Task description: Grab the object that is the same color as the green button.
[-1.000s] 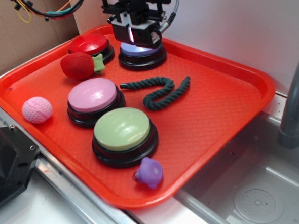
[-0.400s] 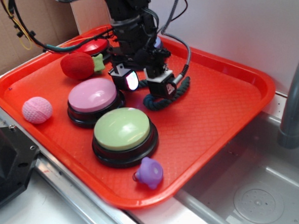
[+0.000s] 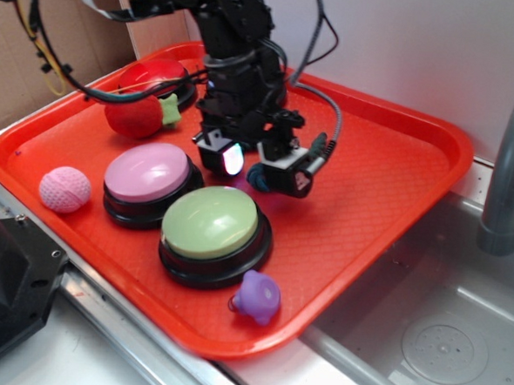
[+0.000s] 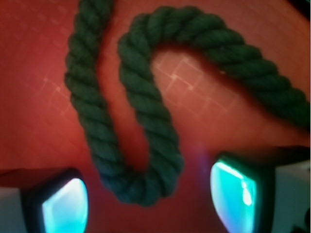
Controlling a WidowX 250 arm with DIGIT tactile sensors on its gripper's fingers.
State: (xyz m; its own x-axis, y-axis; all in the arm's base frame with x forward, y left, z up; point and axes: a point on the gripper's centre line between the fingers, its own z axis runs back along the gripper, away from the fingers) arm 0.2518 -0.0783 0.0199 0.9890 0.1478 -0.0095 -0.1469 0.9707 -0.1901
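The dark green twisted rope piece (image 4: 141, 126) lies in an S curve on the red tray (image 4: 194, 82); in the exterior view only a small bit of the rope (image 3: 256, 177) shows under the arm. My gripper (image 3: 255, 165) hangs low over it, open, one finger on each side of the rope's lower bend. Between the glowing pads (image 4: 233, 194) in the wrist view, my gripper (image 4: 148, 201) holds nothing. The pale-green domed button (image 3: 210, 224) stands on its black base just in front of the gripper.
A pink domed button (image 3: 146, 174), a red button (image 3: 156, 71), a red plush strawberry (image 3: 136, 114), a pink ball (image 3: 63, 188) and a small purple toy (image 3: 257, 297) share the red tray (image 3: 389, 166). A metal sink (image 3: 440, 343) and grey faucet (image 3: 510, 164) lie to the right.
The arm has come forward from the back button and dropped low over the rope. The pink button has slid a little to the left.
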